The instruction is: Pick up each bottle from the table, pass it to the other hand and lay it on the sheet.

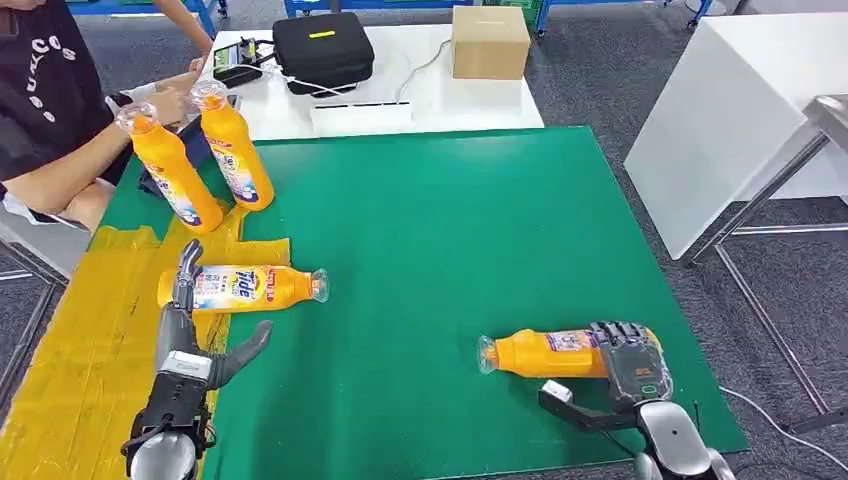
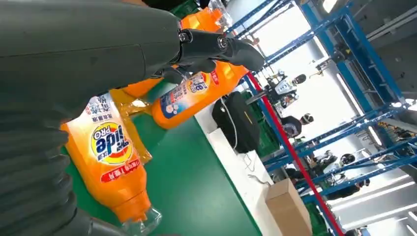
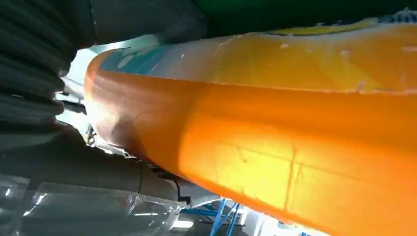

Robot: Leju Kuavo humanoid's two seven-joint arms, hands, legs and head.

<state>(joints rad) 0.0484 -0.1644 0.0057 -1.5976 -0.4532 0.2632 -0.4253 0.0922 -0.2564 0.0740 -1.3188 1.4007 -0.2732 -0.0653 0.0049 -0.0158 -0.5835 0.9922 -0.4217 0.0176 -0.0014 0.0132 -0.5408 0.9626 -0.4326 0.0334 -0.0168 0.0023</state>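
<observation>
One orange Tide bottle (image 1: pixel 245 288) (image 2: pixel 110 162) lies across the edge of the yellow sheet (image 1: pixel 90 340). My left hand (image 1: pixel 195 345) hovers well above it, fingers stretched out and the thumb spread wide, holding nothing. Two more orange bottles (image 1: pixel 170 170) (image 1: pixel 235 145) stand upright at the sheet's far end. At the front right another orange bottle (image 1: pixel 545 353) (image 3: pixel 275 147) lies on the green mat (image 1: pixel 450 230). My right hand (image 1: pixel 628 362) grips its base end, fingers curled over the top and the thumb on the near side.
A seated person at the far left has a hand (image 1: pixel 165 100) close to the caps of the upright bottles. Behind the mat are a black case (image 1: pixel 322 50) and a cardboard box (image 1: pixel 490 40). A white table (image 1: pixel 720 130) stands to the right.
</observation>
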